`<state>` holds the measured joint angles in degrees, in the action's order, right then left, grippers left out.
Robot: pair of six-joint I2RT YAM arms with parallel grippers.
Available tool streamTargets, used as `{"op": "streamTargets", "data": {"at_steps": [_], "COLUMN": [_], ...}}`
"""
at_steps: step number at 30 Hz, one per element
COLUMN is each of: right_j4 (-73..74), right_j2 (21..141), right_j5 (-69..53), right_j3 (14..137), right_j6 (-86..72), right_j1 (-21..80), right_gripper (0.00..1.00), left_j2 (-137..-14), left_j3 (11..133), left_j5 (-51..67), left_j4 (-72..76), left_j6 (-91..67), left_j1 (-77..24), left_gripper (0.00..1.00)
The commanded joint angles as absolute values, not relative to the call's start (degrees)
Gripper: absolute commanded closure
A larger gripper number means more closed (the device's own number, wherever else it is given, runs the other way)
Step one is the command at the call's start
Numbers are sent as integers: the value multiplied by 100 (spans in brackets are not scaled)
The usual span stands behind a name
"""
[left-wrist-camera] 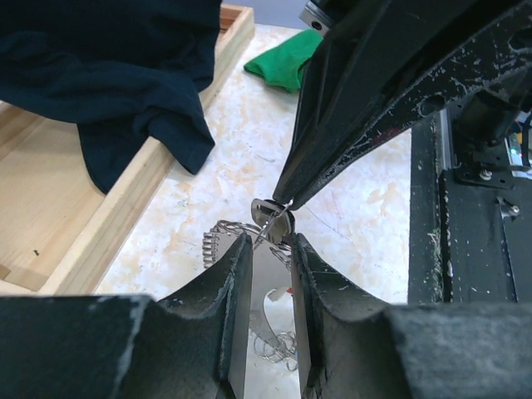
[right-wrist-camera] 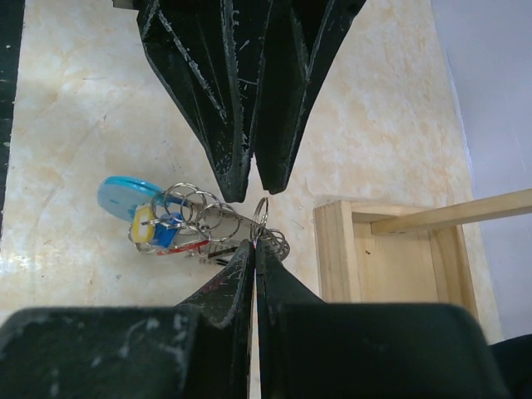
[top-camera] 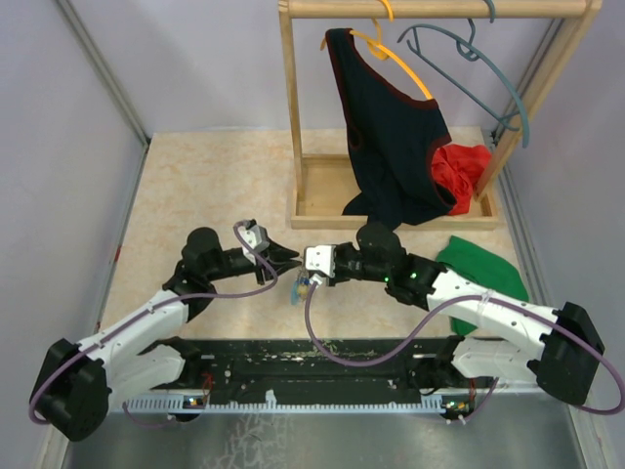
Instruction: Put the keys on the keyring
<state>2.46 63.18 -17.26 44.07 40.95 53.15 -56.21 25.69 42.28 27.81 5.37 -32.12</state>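
**Pinch Tight, Go Slow**

The right tool (right-wrist-camera: pixel 254 246) is squeezed tight on one thin wire loop of the keyring (right-wrist-camera: pixel 199 214). That pinch should be firm so the loop cannot twist. The left tool (left-wrist-camera: pixel 270 243) meets it tip to tip, fingers a little apart, gripping nothing I can see. It should line up first, then go slowly. The keyring sits between both tools, well above the worktop (right-wrist-camera: pixel 75 108). It has shiny grey curls and a fat light-blue bit. The keys (right-wrist-camera: pixel 162 229), with blue and red heads, bunch among the curls.

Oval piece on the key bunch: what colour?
The oval piece is light blue, clearest in right wrist view.
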Motion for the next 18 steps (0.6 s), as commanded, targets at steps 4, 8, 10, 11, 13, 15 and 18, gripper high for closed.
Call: {"op": "streamTargets", "data": {"at_steps": [4, 8, 10, 11, 13, 15, 18], "right_j4": [102, 108, 106, 110, 133, 145, 158], "right_j2": [6340, 6338, 6336, 6335, 6339, 6341, 6344], "right_j5": [-1965, -2017, -2030, -2035, -2045, -2066, -2085], "right_j3": [4824, 4842, 4858, 4867, 4885, 4902, 4913], "right_j6": [4162, 4163, 4170, 4166, 4179, 4186, 4193], "right_j1": [5375, 5372, 5370, 5370, 5370, 5372, 5370], "right_gripper": [100, 100, 100, 100, 100, 100, 100], "left_j2": [-5867, -6076, -6143, -6165, -6194, -6218, -6276], "left_j3": [2883, 3057, 3120, 3140, 3182, 3211, 3248], "left_j5": [4840, 4987, 5058, 5075, 5070, 5055, 5127], "left_j4": [2499, 2352, 2307, 2296, 2245, 2195, 2155], "left_j6": [976, 1163, 1253, 1297, 1412, 1477, 1564], "left_j1": [-3213, -3213, -3208, -3210, -3208, -3208, -3208], "left_gripper": [69, 70, 70, 70, 70, 70, 70]}}
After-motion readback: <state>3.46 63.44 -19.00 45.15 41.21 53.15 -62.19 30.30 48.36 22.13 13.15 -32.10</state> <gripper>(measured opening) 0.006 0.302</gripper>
